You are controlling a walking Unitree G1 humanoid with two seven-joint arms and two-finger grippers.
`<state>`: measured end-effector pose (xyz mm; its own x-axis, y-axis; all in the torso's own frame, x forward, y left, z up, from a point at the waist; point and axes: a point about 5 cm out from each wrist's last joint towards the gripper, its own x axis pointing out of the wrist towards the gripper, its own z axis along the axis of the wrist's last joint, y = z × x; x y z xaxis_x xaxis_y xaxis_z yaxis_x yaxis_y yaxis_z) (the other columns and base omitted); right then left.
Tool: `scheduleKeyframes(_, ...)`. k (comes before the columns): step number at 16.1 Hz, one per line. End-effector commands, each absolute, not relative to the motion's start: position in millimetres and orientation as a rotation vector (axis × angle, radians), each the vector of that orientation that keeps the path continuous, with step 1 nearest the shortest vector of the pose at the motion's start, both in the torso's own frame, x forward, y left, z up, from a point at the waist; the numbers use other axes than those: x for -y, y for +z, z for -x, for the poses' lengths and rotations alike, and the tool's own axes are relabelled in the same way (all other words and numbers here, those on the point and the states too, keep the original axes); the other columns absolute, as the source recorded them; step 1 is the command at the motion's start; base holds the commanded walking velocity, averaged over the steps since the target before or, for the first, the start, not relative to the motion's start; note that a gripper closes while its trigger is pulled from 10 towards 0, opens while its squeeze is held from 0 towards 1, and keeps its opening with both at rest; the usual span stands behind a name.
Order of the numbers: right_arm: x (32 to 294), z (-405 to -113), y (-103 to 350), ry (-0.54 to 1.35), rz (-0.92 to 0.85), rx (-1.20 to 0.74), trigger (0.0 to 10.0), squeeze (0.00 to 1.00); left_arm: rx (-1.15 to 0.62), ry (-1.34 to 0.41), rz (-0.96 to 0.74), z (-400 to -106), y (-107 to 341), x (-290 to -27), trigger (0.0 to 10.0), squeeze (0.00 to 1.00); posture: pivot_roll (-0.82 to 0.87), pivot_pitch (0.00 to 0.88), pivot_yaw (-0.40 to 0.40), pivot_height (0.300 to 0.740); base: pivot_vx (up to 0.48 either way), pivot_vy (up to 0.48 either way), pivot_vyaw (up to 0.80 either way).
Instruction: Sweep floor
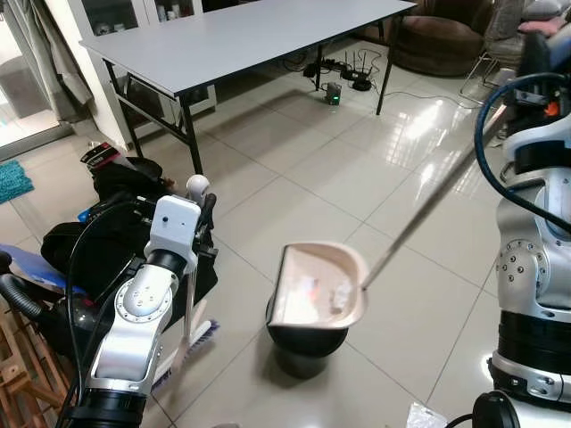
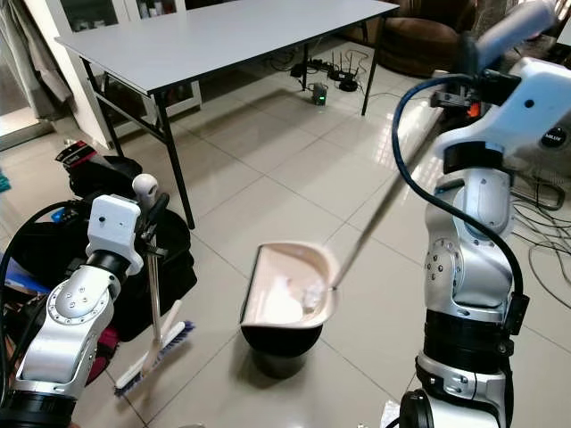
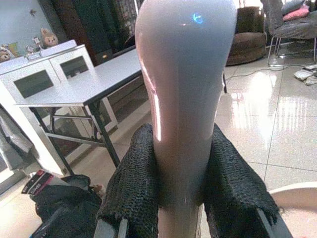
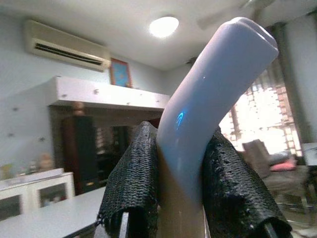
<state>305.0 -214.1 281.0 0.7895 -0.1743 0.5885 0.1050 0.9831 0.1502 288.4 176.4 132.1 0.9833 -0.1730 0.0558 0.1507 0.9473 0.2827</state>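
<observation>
- Your left gripper (image 3: 181,198) is clamping the glossy broom (image 2: 153,352) handle.
- Your right gripper (image 4: 181,198) is squeezing the dustpan (image 1: 318,286) handle; its wrist camera is catching the ceiling lamp (image 4: 164,26).

open tiled floor (image 1: 294,169) ahead; black bags (image 1: 125,178) and the table (image 1: 232,36) crowd the left.

My dustpan (image 1: 318,287) covers most of the black bin (image 1: 306,343) under it, so I can't see inside the bin. The scraps in the pan (image 2: 299,294) are too pale and small to name. In my left wrist view the broom handle (image 3: 185,99) blocks the middle of the room, and its lower end runs off the edge. My right hand (image 2: 464,55) is largely hidden behind cable and wrist housing. The bench (image 1: 241,36) is cut off at the far edge.
</observation>
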Motion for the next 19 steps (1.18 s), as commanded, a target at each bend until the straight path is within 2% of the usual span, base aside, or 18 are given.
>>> scheduleKeyframes(1,221.7,-304.9,285.7,-0.2,-0.078,0.685,10.0,0.0,0.127,-0.175,-0.304,-288.2,142.4,-176.1,10.0,0.0,0.05,0.009,0.021,0.74,0.0,0.0,0.0)
scheduleKeyframes(5,213.2,-312.1,284.6,-0.17,0.006,0.709,10.0,0.0,0.126,-0.178,-0.305,-288.3,142.6,-176.8,10.0,0.0,0.05,0.012,0.025,0.74,0.0,0.0,0.0)
scheduleKeyframes(11,176.5,-326.4,273.4,-0.062,0.064,0.747,10.0,0.0,0.132,-0.179,-0.308,-288.0,143.5,-176.8,10.0,0.0,0.07,0.014,0.024,0.74,0.0,0.0,0.0)
scheduleKeyframes(13,152.5,-329.8,267.4,0.03,0.107,0.753,10.0,0.0,0.132,-0.18,-0.311,-287.3,143.4,-177.1,10.0,0.0,0.07,0.011,0.021,0.74,0.0,0.0,0.0)
scheduleKeyframes(19,109.8,-323.9,250.2,0.188,0.162,0.782,10.0,0.0,0.143,-0.177,-0.313,-287.1,145.1,-177.3,10.0,0.0,0.08,0.005,0.019,0.74,0.0,0.0,0.0)
